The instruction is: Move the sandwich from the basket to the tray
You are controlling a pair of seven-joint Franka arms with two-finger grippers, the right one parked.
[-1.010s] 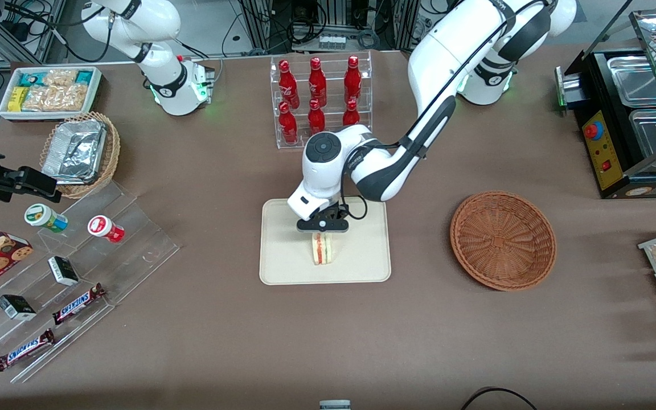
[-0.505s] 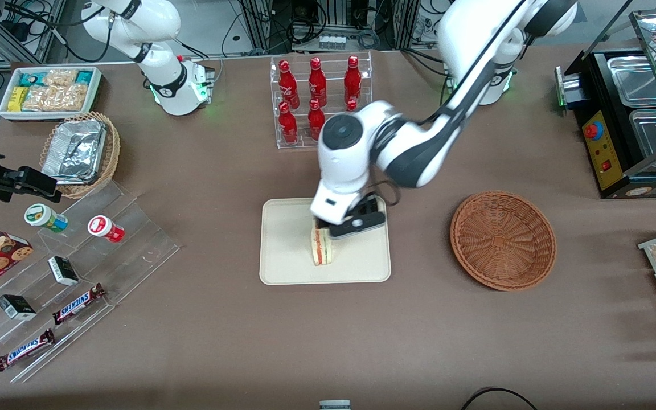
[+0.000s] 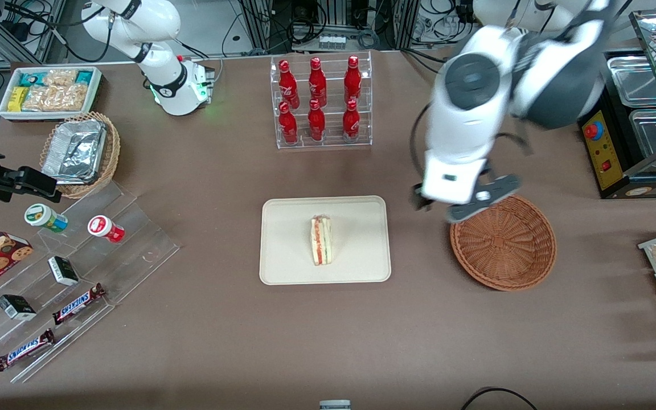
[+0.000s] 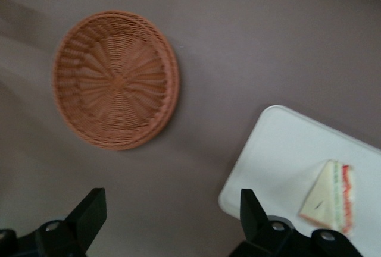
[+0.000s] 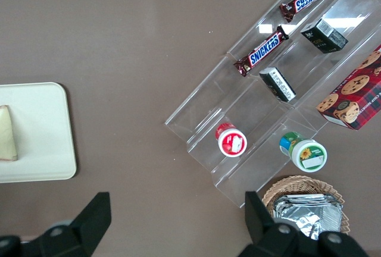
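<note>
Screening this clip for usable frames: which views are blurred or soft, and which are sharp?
Front view: the working arm and its gripper, open above the basket rim, are motion-smeared; the sandwich on the tray is crisp. Left wrist view: soft throughout, basket weave and sandwich filling smudged. Right wrist view: sharp, the candy bar lettering readable.

The sandwich [image 3: 322, 240] is seen lying on the tray [image 3: 285, 267], cut edge up. The gripper [image 3: 467, 204] is held above the table, over the rim of the basket [image 3: 503, 241], with its fingers spread and nothing between them.
</note>
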